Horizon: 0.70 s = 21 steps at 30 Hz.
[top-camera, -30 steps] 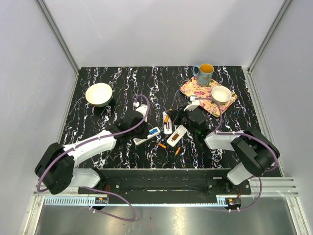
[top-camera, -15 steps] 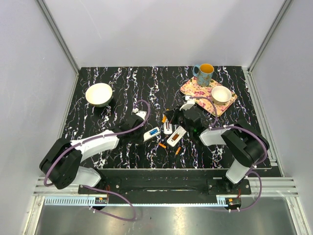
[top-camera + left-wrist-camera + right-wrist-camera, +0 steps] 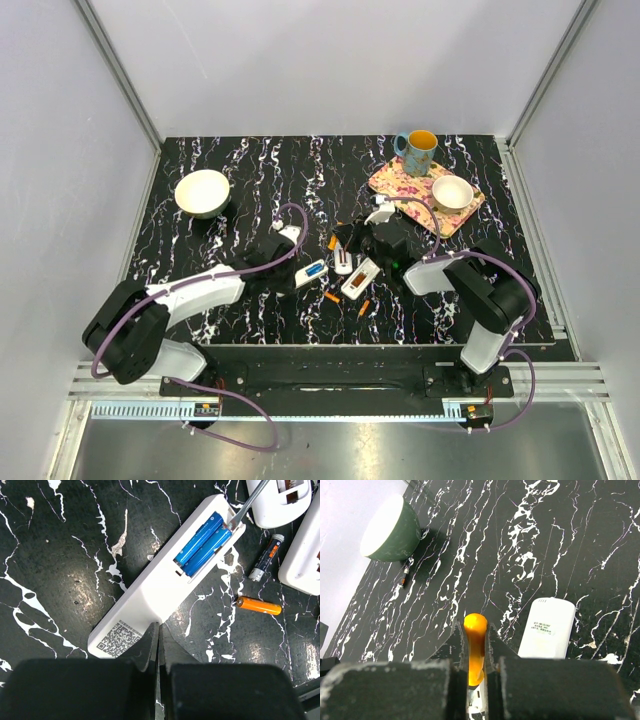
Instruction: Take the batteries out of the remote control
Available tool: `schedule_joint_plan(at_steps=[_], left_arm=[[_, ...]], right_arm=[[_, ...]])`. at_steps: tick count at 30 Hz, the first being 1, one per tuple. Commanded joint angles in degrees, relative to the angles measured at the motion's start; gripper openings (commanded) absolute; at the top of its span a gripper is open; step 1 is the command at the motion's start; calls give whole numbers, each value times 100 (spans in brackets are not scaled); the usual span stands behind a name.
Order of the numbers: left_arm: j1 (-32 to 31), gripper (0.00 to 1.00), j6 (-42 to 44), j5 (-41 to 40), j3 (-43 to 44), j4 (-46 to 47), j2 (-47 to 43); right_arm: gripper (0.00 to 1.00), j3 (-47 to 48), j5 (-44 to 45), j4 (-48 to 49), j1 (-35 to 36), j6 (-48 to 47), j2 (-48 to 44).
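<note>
Clamping an orange screwdriver handle (image 3: pixel 475 647) between them are the right jaws; left jaws sit together at the remote (image 3: pixel 150 592).

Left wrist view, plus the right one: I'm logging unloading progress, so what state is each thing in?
remote: back up, compartment open
blue batteries: two, seated in the compartment
orange battery: out, lying loose beside the remote
dark battery: out, lying loose
left end effector: shut, at the remote's near end
right end effector: shut on the orange-handled tool
</note>
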Motion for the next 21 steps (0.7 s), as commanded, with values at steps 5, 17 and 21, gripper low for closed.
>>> schedule_joint_plan(at_steps=[5,17,21], left_arm=[[121,0,6,-69,162,-410,530],[226,0,-3,107,294,-550,873],[244,0,-3,107,338,-559,935]], right_arm=[[0,155,-313,433,52,299,69],[0,190,-638,653,61,730,26],[0,164,-708,671,61,792,8]])
